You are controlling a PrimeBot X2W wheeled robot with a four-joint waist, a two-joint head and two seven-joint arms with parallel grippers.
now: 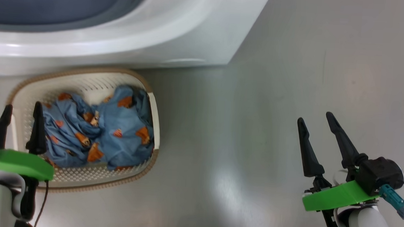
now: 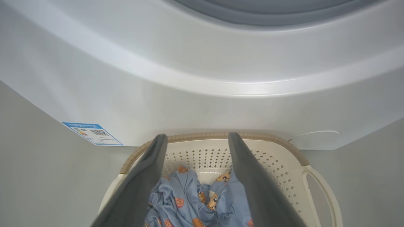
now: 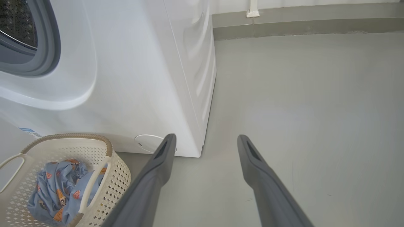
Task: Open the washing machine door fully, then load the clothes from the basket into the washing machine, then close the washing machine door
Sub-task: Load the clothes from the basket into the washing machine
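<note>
Spread wide and empty, the left jaws are hovering over the left end of the basket [image 1: 86, 71], with the clothes [image 1: 100, 132] lying bunched just below and ahead. The right jaws, equally wide and empty, are hanging over the floor [image 1: 256, 130] well off to the right, so the left arm looks the nearer. Beyond, the basket is sitting long side to the foot of the washing machine [image 1: 192, 40], whose blue label sticker [image 2: 93, 134] is showing a QR code and print too small to read.

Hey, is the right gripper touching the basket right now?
Apart. In the head view, a wide stretch of bare floor lies between the open right gripper and the basket.
</note>
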